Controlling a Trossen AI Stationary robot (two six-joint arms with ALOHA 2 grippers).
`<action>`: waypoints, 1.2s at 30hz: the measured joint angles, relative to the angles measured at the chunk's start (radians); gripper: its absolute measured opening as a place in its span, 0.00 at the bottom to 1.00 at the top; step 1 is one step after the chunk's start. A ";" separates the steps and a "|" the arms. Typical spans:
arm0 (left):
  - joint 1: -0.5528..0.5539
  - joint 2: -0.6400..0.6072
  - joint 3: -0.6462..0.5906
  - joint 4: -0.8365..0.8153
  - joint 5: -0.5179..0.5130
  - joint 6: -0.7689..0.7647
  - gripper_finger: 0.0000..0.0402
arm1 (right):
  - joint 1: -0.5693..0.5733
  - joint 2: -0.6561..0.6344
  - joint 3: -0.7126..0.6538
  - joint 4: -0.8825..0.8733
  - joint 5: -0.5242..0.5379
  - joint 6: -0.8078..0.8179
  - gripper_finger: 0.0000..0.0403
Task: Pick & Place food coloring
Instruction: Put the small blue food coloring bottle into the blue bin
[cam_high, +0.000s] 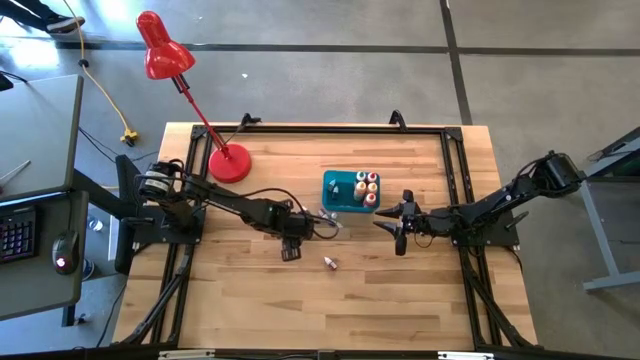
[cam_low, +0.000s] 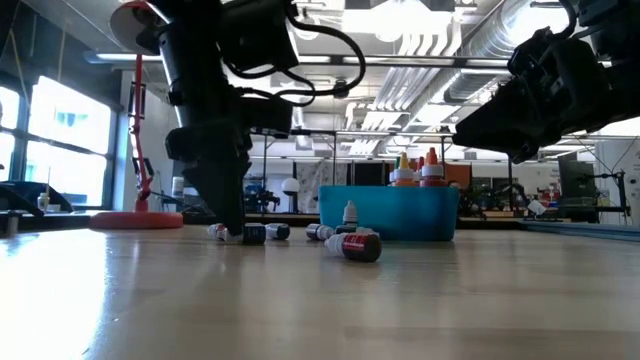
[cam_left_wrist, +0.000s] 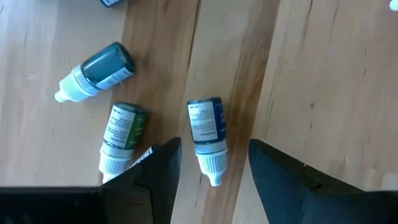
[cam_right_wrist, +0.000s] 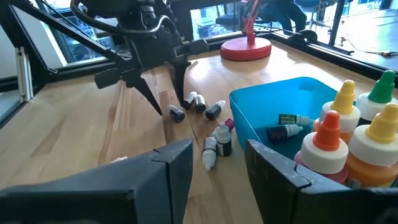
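Left wrist view shows several small food coloring bottles lying on the wooden table (cam_left_wrist: 323, 81), 3 of them plain to see: a blue-labelled bottle (cam_left_wrist: 206, 127) lies between the spread fingers of the left gripper (cam_left_wrist: 212, 168), untouched by either finger; a green-labelled bottle (cam_left_wrist: 122, 134) lies just beside it, partly behind 1 finger; a teal bottle (cam_left_wrist: 99, 70) lies a little farther off. In the right wrist view, more small bottles lie scattered near the blue bin (cam_right_wrist: 273, 109), 2 little ones lie inside it, and tall orange, yellow and green-capped bottles (cam_right_wrist: 351, 140) stand upright in its near corner. High view places the left gripper low over the cluster just left of the bin, and 1 stray bottle (cam_high: 330, 263) apart nearer the front edge. The right gripper (cam_high: 398, 232) hovers with its fingers apart, empty, just beside the bin. A red desk lamp (cam_high: 165, 55) stands at the table's far left.
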 joint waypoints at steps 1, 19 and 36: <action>0.000 0.000 0.000 0.000 0.000 0.000 0.46 | 0.000 0.000 0.000 0.000 0.000 0.000 0.35; 0.000 0.043 0.012 0.049 0.007 0.053 0.25 | 0.000 -0.001 0.000 0.002 -0.001 0.000 0.35; 0.152 0.031 0.352 0.066 -0.141 0.353 0.18 | 0.000 -0.001 0.000 0.004 0.026 0.000 0.35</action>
